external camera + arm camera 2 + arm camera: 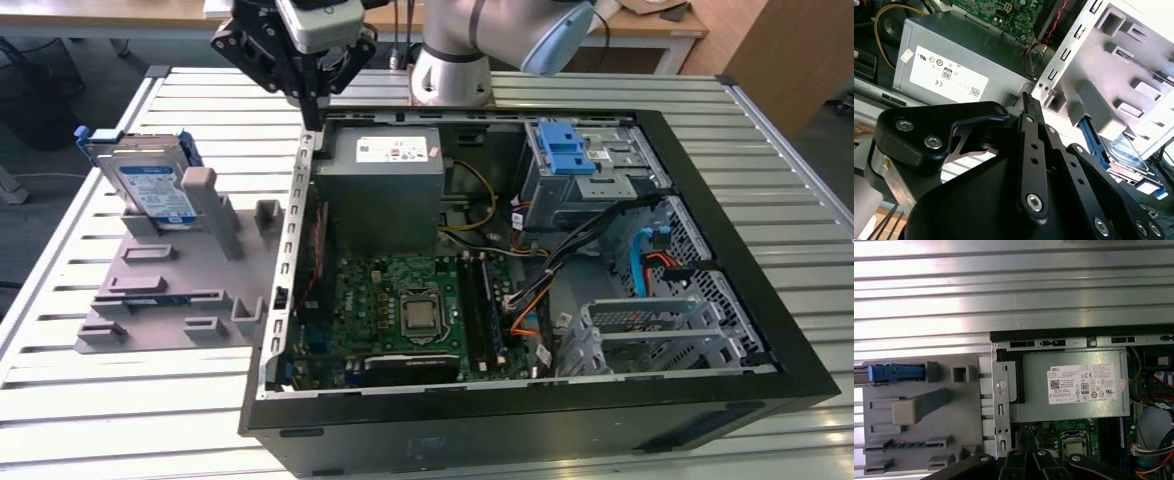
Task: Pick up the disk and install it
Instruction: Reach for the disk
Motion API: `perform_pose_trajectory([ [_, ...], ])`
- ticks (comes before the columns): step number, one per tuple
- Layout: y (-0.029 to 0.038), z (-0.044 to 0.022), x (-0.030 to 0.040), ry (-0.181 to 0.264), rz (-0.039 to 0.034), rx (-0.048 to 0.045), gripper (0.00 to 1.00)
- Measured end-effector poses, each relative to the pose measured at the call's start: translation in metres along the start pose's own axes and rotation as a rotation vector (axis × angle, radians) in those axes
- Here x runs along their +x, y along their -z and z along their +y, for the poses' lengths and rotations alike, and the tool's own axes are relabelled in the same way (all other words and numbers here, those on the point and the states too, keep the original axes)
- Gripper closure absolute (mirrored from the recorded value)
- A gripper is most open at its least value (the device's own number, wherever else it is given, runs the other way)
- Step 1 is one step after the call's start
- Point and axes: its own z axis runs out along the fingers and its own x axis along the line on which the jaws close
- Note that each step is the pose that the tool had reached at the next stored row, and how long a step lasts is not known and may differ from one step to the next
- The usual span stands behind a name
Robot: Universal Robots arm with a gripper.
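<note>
Exterior view. Computer case (534,430) lies open on slatted metal table (134,420). Gripper (314,118) hangs over the case's side wall on the exterior view's left, at the corner holding the grey power-supply box (387,185). The claw's fingers are pressed together with nothing between them. Cannot tell whether the tips touch the wall. The disk (150,188) is outside the case, well apart from that wall on the exterior view's left. It stands upright on edge in a grey fixture (160,275), label facing out, blue frame round its edges. Inside the case: green motherboard (387,300), and a blue latch (566,150) on the drive cage at the corner opposite the gripper.

Second wrist view. Gripper (1027,97) has black fingers meeting at a narrow tip, empty, just off the case's perforated wall. Power-supply box (954,65) sits inside the case and the fixture (1124,75) outside it. The disk (1128,151) is slotted in the fixture, a strip of blue frame beside it.

First wrist view. Gripper linkage (1026,460) shows over the case's wall. Power-supply box (1074,385) fills the case's corner. The disk (894,373) is seen edge-on, blue frame uppermost, at the far side of the fixture (919,410) from the case.
</note>
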Motion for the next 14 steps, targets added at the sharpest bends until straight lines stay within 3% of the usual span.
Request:
perform_pose_trajectory([
  [2, 0.0, 0.0001, 0.0002, 0.0, -0.0001, -0.0001, 0.89],
  [4, -0.0013, -0.0004, 0.0074, 0.0, 0.0, -0.0001, 0.89],
  [14, -0.0012, -0.0006, 0.0105, 0.0, 0.0, 0.0, 0.89],
])
